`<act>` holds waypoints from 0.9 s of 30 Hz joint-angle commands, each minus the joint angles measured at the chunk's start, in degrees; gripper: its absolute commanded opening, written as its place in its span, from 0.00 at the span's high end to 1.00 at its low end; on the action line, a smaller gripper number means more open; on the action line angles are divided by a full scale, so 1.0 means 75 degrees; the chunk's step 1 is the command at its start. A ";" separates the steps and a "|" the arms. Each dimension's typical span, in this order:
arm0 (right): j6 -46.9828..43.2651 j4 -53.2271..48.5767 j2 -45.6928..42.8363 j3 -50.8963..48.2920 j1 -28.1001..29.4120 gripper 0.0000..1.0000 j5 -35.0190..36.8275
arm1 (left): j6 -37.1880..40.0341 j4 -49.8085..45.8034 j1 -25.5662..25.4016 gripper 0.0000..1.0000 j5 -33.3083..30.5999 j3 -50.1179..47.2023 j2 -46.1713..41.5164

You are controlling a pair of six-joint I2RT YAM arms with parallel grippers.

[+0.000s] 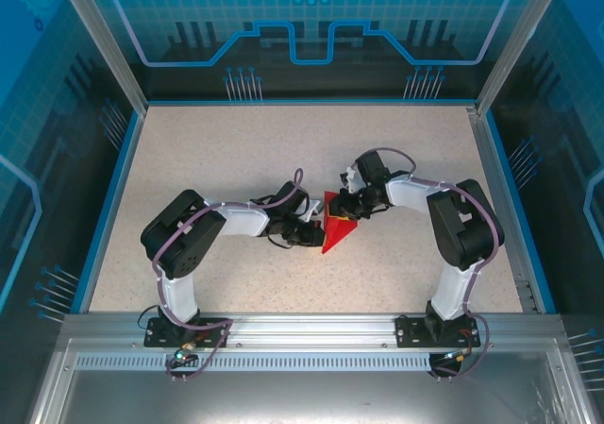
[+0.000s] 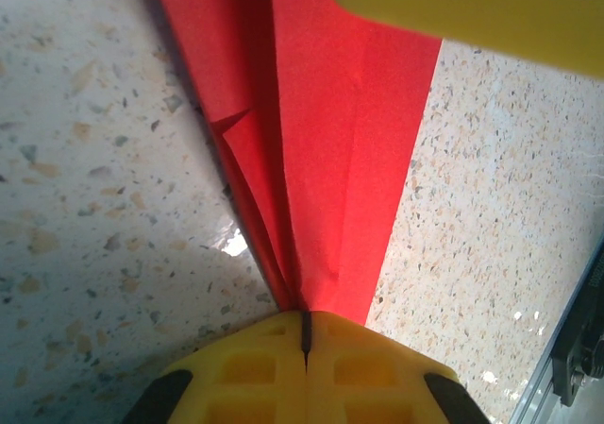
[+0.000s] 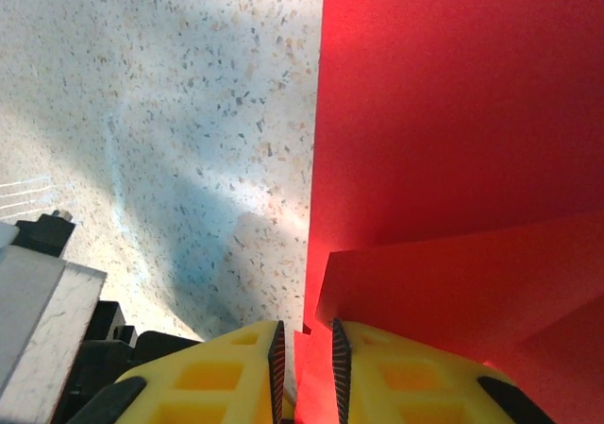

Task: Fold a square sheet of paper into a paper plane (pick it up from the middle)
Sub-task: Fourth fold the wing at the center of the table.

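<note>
**The left arm pinches a creased red sheet at mid-counter**

In the top view the red paper (image 1: pixel 335 230) sits near the centre of the frame on the counter (image 1: pixel 236 150), a flat beige surface with fine dark and tan speckles. From above, the paper looks like a narrow triangle, broad at the top and tapering to a point at the lower end. The left fingers (image 1: pixel 311 235) meet it from the left and the right fingers (image 1: pixel 349 207) from the upper right.

The left wrist view shows the left fingers (image 2: pixel 316 348) as blocky yellow plastic with square recesses. They are pressed fully together along a thin dark seam, and the paper's narrow end is caught in that seam. The red paper (image 2: pixel 330 160) fans upward from there in several matte layers with sharp straight creases and a small folded flap at the left edge. The speckled counter (image 2: pixel 94 160) lies on both sides of it. A smooth yellow plastic shape (image 2: pixel 472 8) crosses the upper right corner over the sheet.

In the right wrist view the right fingers (image 3: pixel 338 358), yellow with black ribbed pads, stand a narrow slit apart with the paper's edge loose between the pads. The red paper (image 3: pixel 453 160) covers the right half of the frame as overlapping flat panels with straight edges. The counter (image 3: pixel 189 84) takes up the left half.
</note>
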 commanded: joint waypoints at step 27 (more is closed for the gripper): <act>-0.0962 -0.1310 0.1568 0.2166 -0.0129 0.76 0.0586 | 0.0575 -0.0700 -0.0283 1.00 -0.0831 -0.0405 -0.0306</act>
